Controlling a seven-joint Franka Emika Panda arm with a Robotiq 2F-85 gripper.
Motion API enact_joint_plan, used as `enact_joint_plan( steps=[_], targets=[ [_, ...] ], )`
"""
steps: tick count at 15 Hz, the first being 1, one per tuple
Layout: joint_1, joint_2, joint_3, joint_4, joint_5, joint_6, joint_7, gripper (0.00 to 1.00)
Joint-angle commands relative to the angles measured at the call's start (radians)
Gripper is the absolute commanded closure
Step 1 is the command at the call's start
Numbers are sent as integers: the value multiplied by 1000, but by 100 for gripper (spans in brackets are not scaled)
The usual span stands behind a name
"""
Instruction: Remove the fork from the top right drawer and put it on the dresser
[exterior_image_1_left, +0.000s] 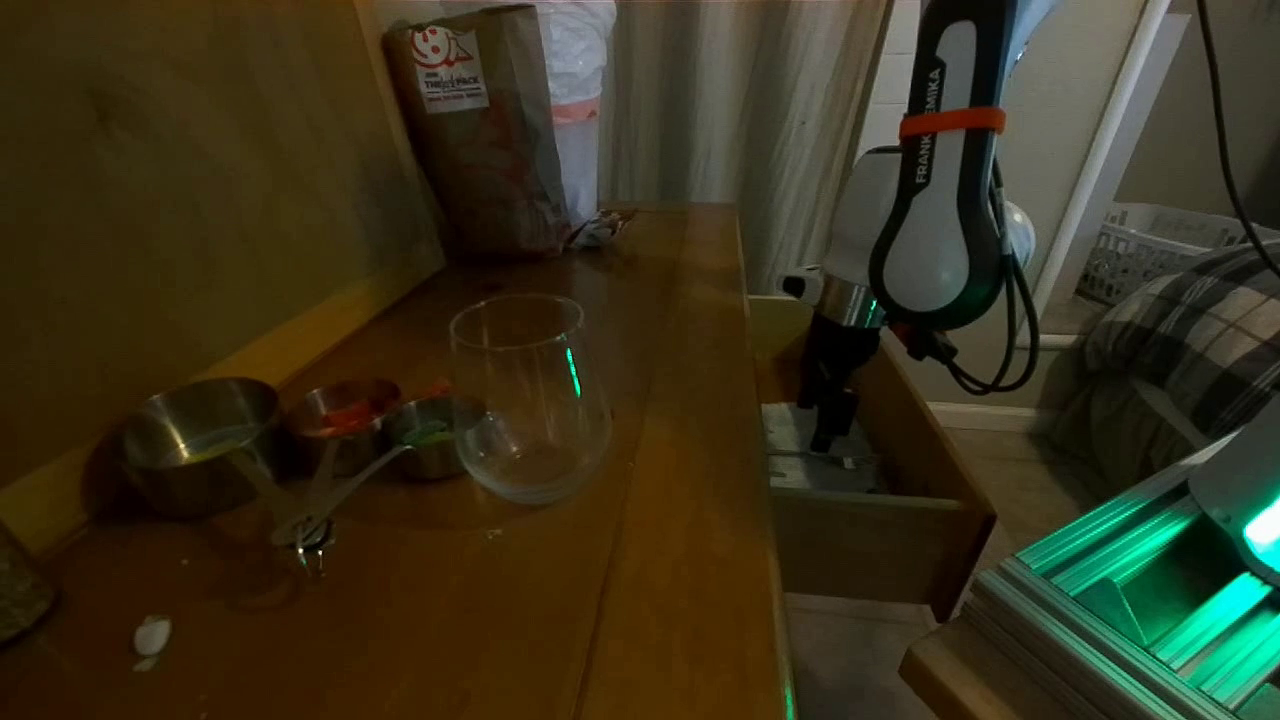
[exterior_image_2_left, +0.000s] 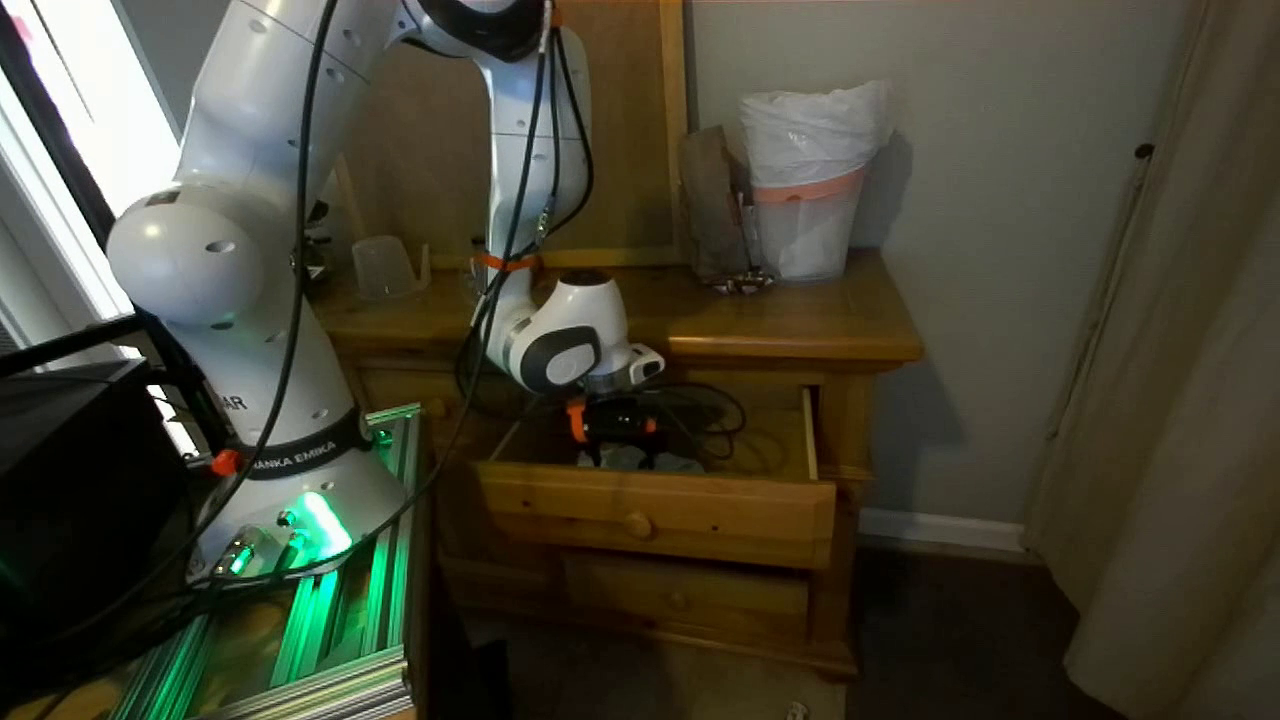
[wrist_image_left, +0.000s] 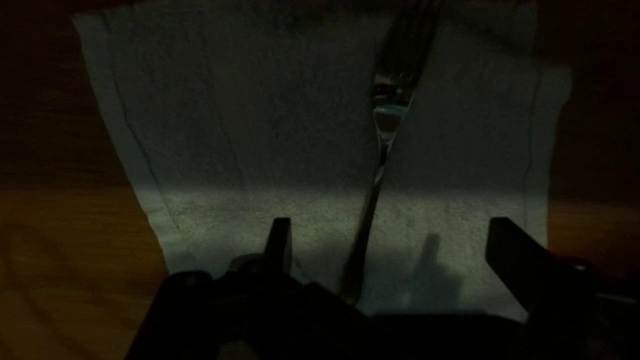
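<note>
Gripper (wrist_image_left: 390, 222), fingers apart, points downward; around it, the top drawer (exterior_image_2_left: 720, 520); beneath it, a pale sheet (wrist_image_left: 280, 125) bearing the fork (wrist_image_left: 384, 142), handle seen between the fingertips.

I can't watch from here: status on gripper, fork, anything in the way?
Gripper open, in the drawer. Fork ungripped on pale sheet, handle between jaws in wrist view. Glass, measuring cups on dresser may obstruct placing.

in an exterior view, a grey wall (exterior_image_2_left: 1010, 230) rose beyond the fingers (wrist_image_left: 279, 245), dark floor (exterior_image_2_left: 955, 630) lay below, a beige curtain (exterior_image_2_left: 1170, 420) hung to their right, and a window (exterior_image_2_left: 95, 85) glared far left.
</note>
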Motion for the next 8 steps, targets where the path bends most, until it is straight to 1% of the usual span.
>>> enact_joint_plan(
  steps=[1,2,4,5,6,8],
  targets=[
    [8,40,-19,48,-48,-25,48,25],
    [8,46,-22,55,-50,-29,51,26],
    [6,60,-24,67,-54,-35,55,41],
    [4,68,-25,74,-55,-36,58,24],
    [7,74,-28,79,-55,-37,60,22],
    [4,87,-28,90,-59,-40,66,13]
  ],
)
